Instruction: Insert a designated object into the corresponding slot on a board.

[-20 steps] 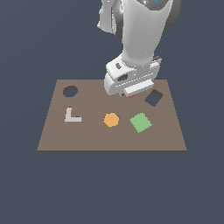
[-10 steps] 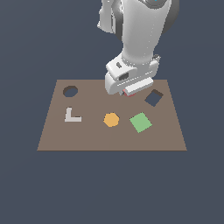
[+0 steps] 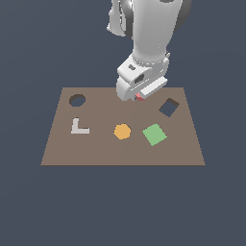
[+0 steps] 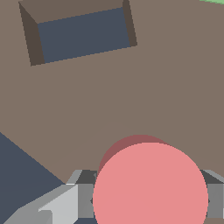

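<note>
Exterior view, pincer (image 3: 139, 95) clamped on red disc (image 4: 150, 186), barely shifted since earlier, above board (image 3: 96, 149)

Red disc (image 3: 140, 97) mostly hidden behind gripper (image 3: 136, 94) in exterior view; wrist view crops its lower edge, fingertip contact unclear

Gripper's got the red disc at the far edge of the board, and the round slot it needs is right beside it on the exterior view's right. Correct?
Not quite. In the exterior view the round slot is far off on the left; the hole on the right is the tilted rectangular hole. The gripper does hold the red disc by the board's far edge.
</note>
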Controlling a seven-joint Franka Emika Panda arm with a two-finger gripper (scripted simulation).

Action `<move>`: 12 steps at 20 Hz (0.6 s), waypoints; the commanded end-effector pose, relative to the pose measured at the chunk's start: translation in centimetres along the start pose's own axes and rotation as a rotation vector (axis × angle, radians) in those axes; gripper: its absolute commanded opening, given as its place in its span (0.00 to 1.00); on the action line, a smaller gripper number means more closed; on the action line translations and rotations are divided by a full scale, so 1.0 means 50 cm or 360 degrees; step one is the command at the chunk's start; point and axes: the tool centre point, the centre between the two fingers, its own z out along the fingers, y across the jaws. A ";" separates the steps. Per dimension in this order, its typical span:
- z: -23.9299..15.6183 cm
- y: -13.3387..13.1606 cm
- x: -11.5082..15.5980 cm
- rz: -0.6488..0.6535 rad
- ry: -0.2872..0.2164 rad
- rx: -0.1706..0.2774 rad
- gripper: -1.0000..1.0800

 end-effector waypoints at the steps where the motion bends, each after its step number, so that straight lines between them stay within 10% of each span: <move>1: -0.001 -0.007 -0.016 -0.0113 0.0001 0.0000 0.00; 12: -0.004 -0.028 -0.112 -0.0748 0.0002 0.0000 0.00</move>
